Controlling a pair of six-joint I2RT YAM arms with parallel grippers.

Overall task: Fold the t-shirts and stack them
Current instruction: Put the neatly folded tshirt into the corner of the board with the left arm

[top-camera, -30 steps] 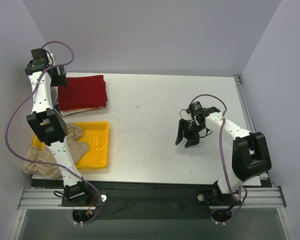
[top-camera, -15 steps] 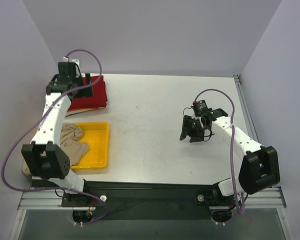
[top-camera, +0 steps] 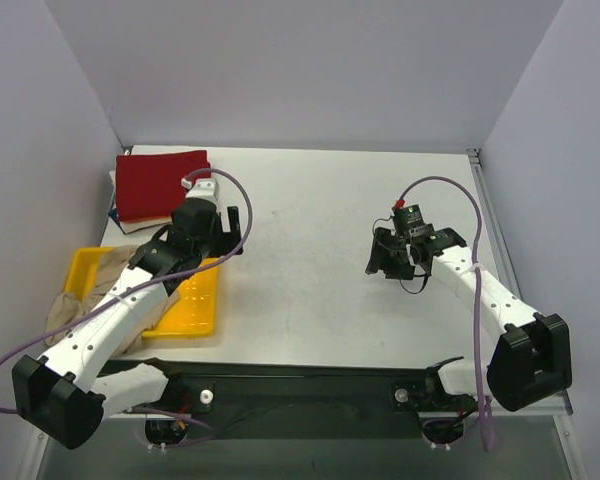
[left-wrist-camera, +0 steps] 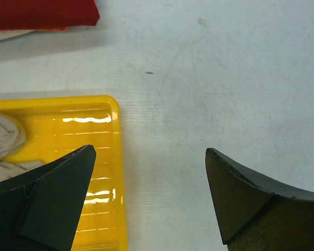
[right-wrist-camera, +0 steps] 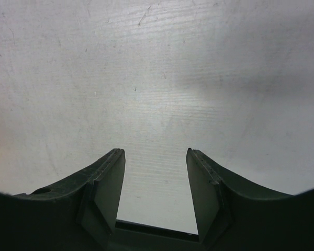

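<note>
Step in hand, as judged: fetching the next shirt.

- The folded dark red cloth t-shirt lies at the far left corner of the white counter. A pale cloth edge shows under it, so it likely tops the stack.
- The crumpled beige cloth t-shirt sits unfolded in the shallow yellow plastic tray, spilling over its left rim.
- The left gripper is released, jaws wide, holding nothing. It hovers over the tray's far right corner and the bare counter beside it.
- The right gripper is also released and empty, over bare counter well to the right.

Next move, as judged: the left gripper shifts left over the tray, drops onto the beige cloth, pinches a fold and lifts it clear of the rim. The open counter between the arms suits spreading it, with the right gripper taking a second edge.
</note>
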